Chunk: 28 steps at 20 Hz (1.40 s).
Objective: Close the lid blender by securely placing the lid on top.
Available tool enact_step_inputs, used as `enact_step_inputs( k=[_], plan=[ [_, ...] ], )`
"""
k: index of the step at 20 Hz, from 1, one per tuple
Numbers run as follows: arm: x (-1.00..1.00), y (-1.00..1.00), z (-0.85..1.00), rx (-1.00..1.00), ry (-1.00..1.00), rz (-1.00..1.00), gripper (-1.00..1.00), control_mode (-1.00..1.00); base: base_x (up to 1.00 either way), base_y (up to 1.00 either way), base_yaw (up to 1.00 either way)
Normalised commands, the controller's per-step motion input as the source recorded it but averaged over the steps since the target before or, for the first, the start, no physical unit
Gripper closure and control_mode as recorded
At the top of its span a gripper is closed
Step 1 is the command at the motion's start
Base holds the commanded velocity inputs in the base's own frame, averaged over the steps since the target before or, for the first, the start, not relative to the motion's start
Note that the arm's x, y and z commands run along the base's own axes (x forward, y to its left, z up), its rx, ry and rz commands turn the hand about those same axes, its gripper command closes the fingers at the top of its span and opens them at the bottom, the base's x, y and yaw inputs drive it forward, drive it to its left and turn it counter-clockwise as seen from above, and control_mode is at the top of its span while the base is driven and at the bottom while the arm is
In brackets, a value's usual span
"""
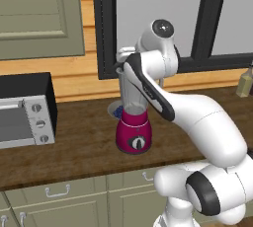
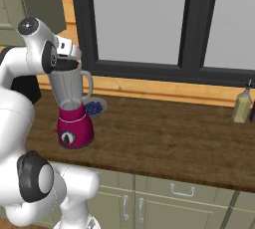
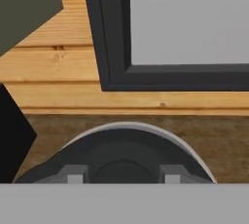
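The blender, magenta base with a dark dial, stands on the wooden surface left of centre, near the window. The black lid sits at the jar's mouth, the gripper directly above with its jaws holding the lid's raised centre. A toaster oven stands far left, a bottle far right. No readable writing.

We found the blender jar's upper part hidden behind the arm at centre of the left base view. The toaster oven was cut off at the left edge. The plate lay partly hidden behind the jar in the right base view.
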Motion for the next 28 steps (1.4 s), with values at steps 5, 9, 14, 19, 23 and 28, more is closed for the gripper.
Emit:
enact_step_inputs(
  k=[5, 9, 14, 19, 23, 28],
  plan=[
    [0.00, 0.00, -0.29, -0.01, 0.00, 0.00, 1.00, -1.00, 0.00, 0.00, 0.00],
    [0.00, 0.02, -0.34, -0.03, -0.06, 0.00, 1.00, -1.00, 0.00, 0.00, 0.00],
    [0.00, 0.00, -0.21, -0.01, -0.16, 0.00, 1.00, -1.00, 0.00, 0.00, 0.00],
    [0.00, 0.00, -0.03, 0.00, -0.23, 0.00, 1.00, -1.00, 0.00, 0.00, 0.00],
    [0.02, 0.00, -0.04, 0.00, -0.18, -0.01, 1.00, -1.00, 0.00, 0.00, 0.00],
    [0.06, 0.00, -0.05, 0.00, -0.11, 0.00, 1.00, -1.00, 0.00, 0.00, 0.00]
  ],
)
